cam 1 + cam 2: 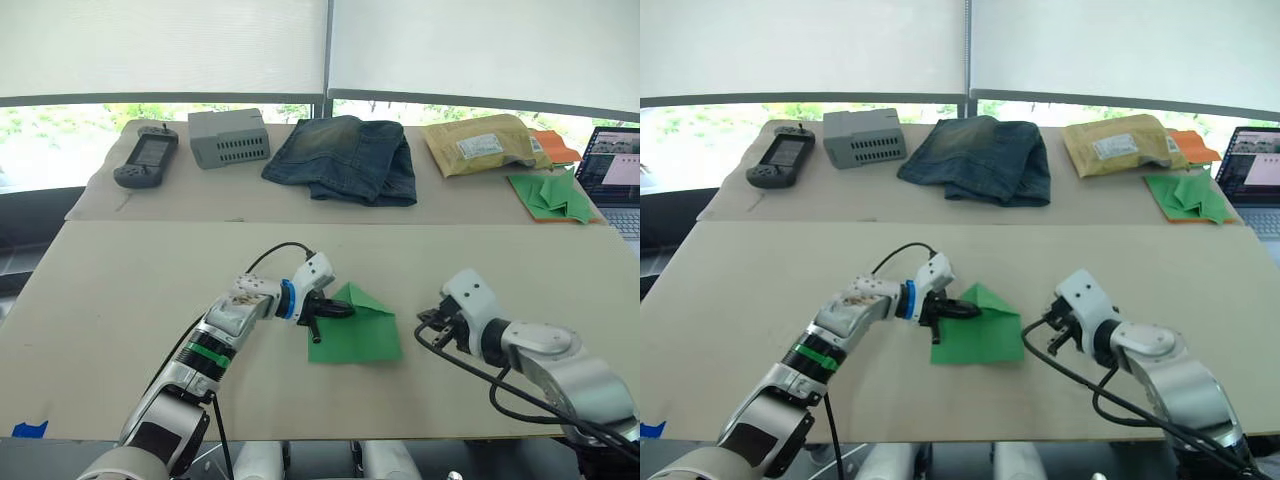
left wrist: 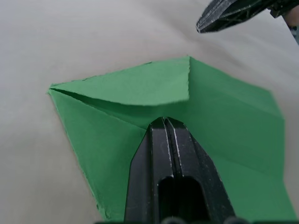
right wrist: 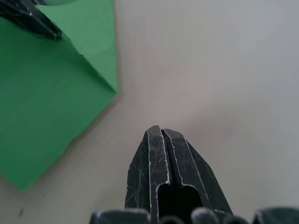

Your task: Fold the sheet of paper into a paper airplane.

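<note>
Sheet (image 1: 355, 325) flat on near table (image 1: 120, 300), one corner flap folded over, early in folding. Left gripper (image 1: 335, 310) closed, tips pressed on sheet at flap edge, likely pinning or creasing it. Right gripper (image 1: 432, 322) closed, empty, just beside sheet, off paper, probably waiting to steady it

An office or lab is suggested by a worktop (image 1: 120, 300), blinds (image 1: 160, 45), a laptop (image 1: 615, 170) and a grey device (image 1: 228, 137).
</note>
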Tool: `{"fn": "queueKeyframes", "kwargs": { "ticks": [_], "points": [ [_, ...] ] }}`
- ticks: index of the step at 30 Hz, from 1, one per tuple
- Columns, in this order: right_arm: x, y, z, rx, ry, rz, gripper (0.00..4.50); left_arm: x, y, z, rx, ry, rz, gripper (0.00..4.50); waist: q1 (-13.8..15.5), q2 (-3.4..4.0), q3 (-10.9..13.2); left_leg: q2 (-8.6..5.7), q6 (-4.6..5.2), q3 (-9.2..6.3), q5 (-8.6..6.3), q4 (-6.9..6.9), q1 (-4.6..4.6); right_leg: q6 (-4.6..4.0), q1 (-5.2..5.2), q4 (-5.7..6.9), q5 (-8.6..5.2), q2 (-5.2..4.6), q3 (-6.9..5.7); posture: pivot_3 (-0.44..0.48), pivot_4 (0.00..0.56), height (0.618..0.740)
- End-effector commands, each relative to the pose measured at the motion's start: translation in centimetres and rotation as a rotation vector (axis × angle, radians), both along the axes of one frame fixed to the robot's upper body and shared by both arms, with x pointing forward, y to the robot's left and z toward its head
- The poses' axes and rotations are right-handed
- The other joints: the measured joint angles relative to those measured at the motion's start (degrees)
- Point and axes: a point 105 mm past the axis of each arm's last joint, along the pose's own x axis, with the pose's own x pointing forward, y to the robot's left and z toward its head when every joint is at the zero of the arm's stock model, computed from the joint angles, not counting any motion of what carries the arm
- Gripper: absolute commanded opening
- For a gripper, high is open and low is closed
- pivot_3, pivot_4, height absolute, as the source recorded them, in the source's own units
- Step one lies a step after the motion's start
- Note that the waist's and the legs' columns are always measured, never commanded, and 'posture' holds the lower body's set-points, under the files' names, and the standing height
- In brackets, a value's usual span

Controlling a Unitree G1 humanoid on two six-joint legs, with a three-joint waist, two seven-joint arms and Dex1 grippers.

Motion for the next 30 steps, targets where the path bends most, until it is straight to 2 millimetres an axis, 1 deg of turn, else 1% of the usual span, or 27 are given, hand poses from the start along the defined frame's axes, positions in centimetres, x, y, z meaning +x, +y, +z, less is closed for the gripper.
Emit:
{"fn": "queueKeyframes", "kwargs": {
  "ticks": [1,6,11,13,16,19,22,24,28,30],
  "points": [
    [-0.4,0.5,0.8,0.074,-0.022,0.012,0.0,0.1,0.4,-0.2,0.018,-0.014,0.01,0.03,0.0,0.0,0.0,0.0,0.0,0.0,0.0,0.0,0.01,0.01,0.01,0.01,0.0,0.0,0.0,0.0,0.15,0.728],
    [-1.1,1.9,-0.1,0.185,0.03,0.062,0.0,0.0,0.6,-0.4,0.015,-0.006,0.022,0.03,-0.1,0.0,0.0,0.02,0.01,-0.04,0.01,0.0,0.07,0.02,0.02,0.15,-0.02,0.03,0.05,0.0,0.15,0.728],
    [-1.2,3.7,-0.5,0.348,0.053,0.088,0.0,-0.1,0.4,-0.3,0.007,-0.006,0.036,0.03,-0.1,0.0,0.0,0.05,0.02,-0.05,0.01,0.0,0.14,0.02,0.06,0.18,-0.03,0.05,0.06,0.0,0.15,0.728],
    [-1.3,4.2,-0.7,0.358,0.05,0.123,0.0,-0.2,0.3,-0.3,0.003,-0.01,0.037,0.03,-0.1,0.01,0.0,0.05,0.02,-0.05,0.01,0.0,0.13,0.02,0.06,0.17,-0.03,0.05,0.06,0.0,0.15,0.728],
    [-1.1,4.5,-0.4,0.408,0.034,0.136,0.0,-0.3,0.2,-0.3,-0.002,-0.012,0.04,0.03,0.0,0.01,0.0,0.02,0.02,-0.05,0.01,0.0,0.13,0.02,0.06,0.16,-0.04,0.03,0.07,0.0,0.15,0.728],
    [-0.8,4.9,0.4,0.469,0.007,0.148,0.0,-0.3,0.2,-0.2,-0.005,-0.014,0.044,0.03,-0.1,0.01,0.0,0.03,0.02,-0.05,0.01,0.0,0.14,0.02,0.06,0.17,-0.04,0.03,0.07,0.0,0.15,0.728],
    [-0.5,5.3,1.1,0.488,-0.009,0.169,0.0,-0.3,0.3,-0.2,-0.008,-0.017,0.054,0.03,-0.1,0.01,0.0,0.03,0.02,-0.07,0.01,0.0,0.14,0.02,0.06,0.19,-0.03,0.03,0.07,0.0,0.15,0.728],
    [-0.2,5.6,1.3,0.492,-0.014,0.179,0.0,-0.2,0.4,-0.1,-0.01,-0.018,0.063,0.03,-0.1,0.01,0.0,0.03,0.02,-0.08,0.01,0.0,0.15,0.02,0.06,0.19,-0.03,0.03,0.08,0.0,0.15,0.728],
    [0.3,6.2,1.3,0.489,-0.016,0.196,0.0,-0.7,0.7,0.1,-0.009,0.002,0.048,0.03,-0.1,0.01,0.0,0.03,0.02,-0.07,0.01,-0.01,0.15,0.01,0.05,0.19,-0.04,0.05,0.07,0.0,0.15,0.728],
    [0.7,6.4,1.2,0.49,-0.017,0.199,0.0,-0.8,1.0,0.7,-0.019,0.004,0.053,0.03,-0.1,0.01,0.0,0.03,0.02,-0.07,0.01,-0.01,0.14,0.0,0.04,0.19,-0.04,0.05,0.06,0.0,0.15,0.728]
  ]
}}
